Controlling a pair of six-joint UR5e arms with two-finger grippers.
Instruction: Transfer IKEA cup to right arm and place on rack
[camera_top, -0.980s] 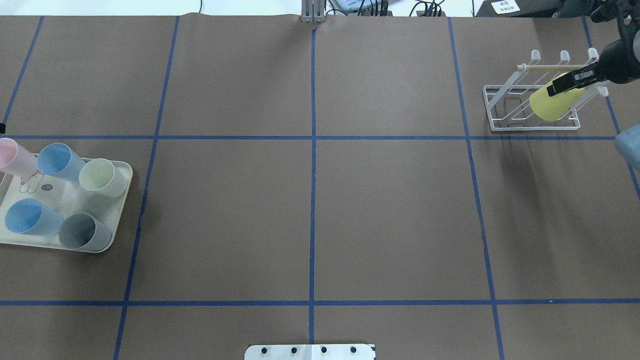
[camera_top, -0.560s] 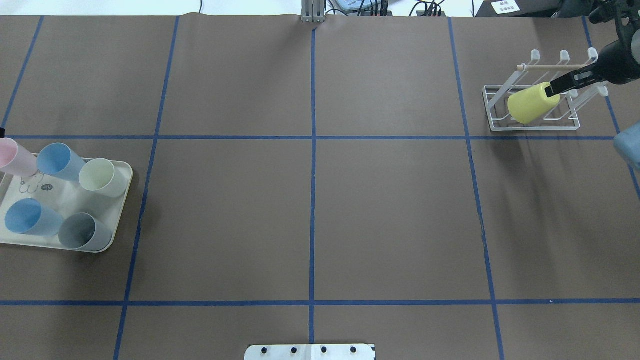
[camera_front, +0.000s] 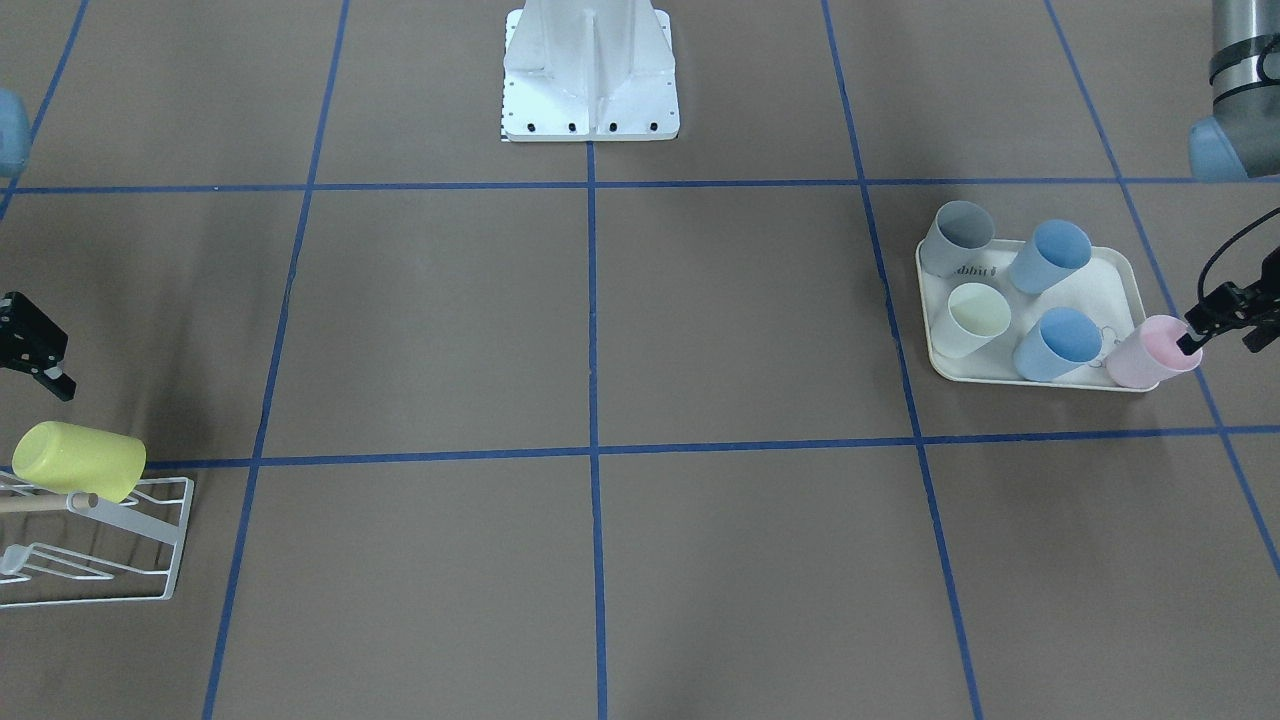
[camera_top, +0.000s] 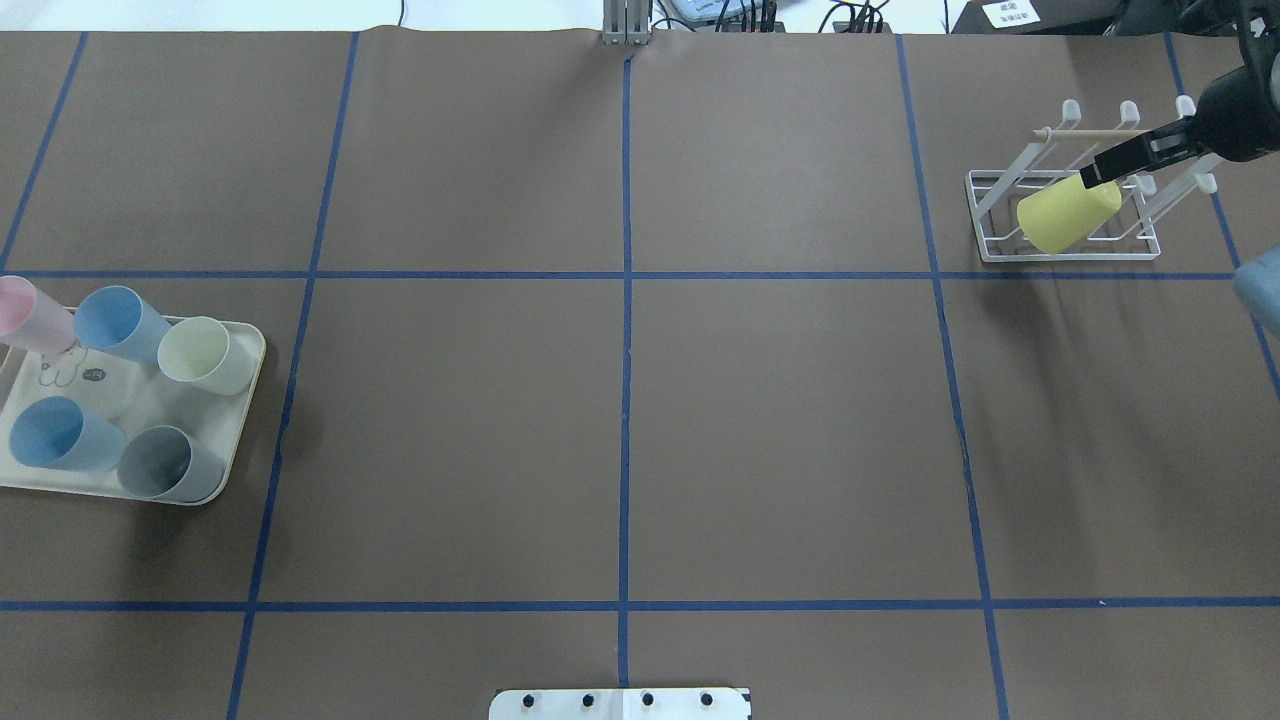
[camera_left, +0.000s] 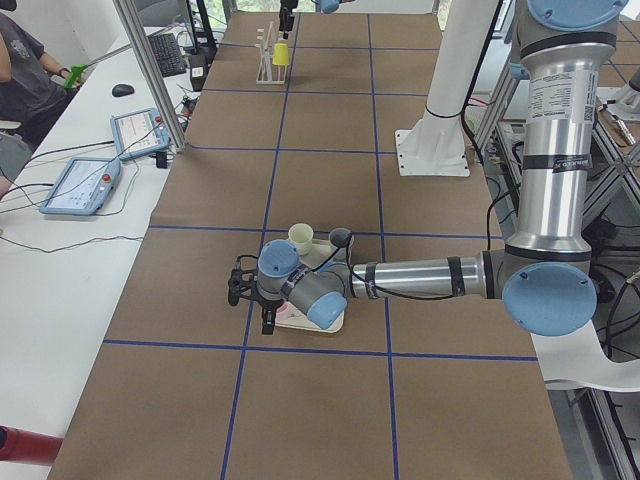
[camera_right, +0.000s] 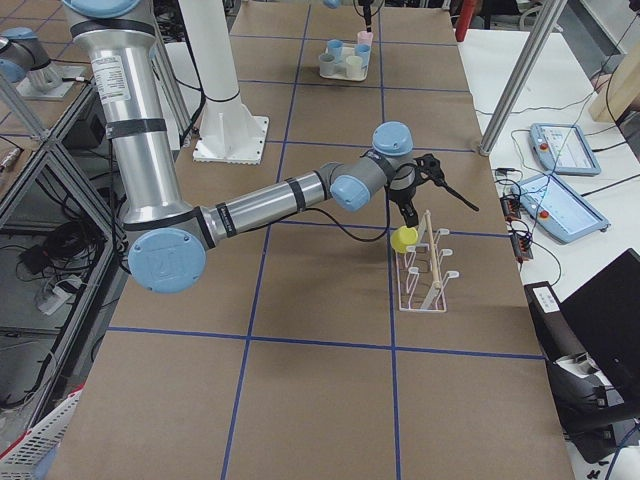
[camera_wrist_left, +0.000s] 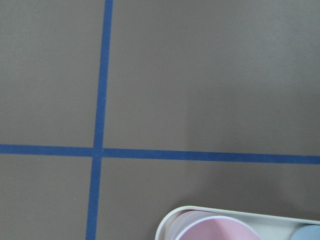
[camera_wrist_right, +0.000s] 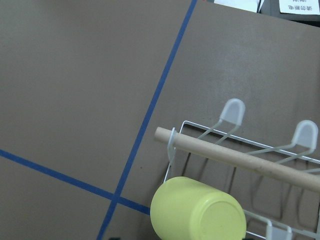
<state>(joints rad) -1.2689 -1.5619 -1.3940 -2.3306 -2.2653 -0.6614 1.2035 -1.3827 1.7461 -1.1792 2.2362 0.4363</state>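
R gripper (camera_top: 1092, 178) holds nothing. From across the table its tips are clear of the yellow cup (camera_top: 1068, 214); how wide the jaws stand I can't tell. From overhead the tips overlap the cup's closed end, w/ the dowel (camera_wrist_right: 235, 159) just behind them. The cup lies tilted on the rack (camera_top: 1070, 258), closed end up toward the hand. It's prob. seated on a prong, but that prong is hidden.

Risks, judged:
- If the hand pulls off sideways or low, a tip could clip the cup & flip it off.
- A snag on the dowel could drag the light wire rack.

Far across the table, L gripper (camera_front: 1225, 335) is spread & empty, w/ one finger at the rim of the pink cup (camera_front: 1150, 362). That cup sits at the corner of the tray (camera_front: 1105, 272), so an off-centre close could tip it over the edge.
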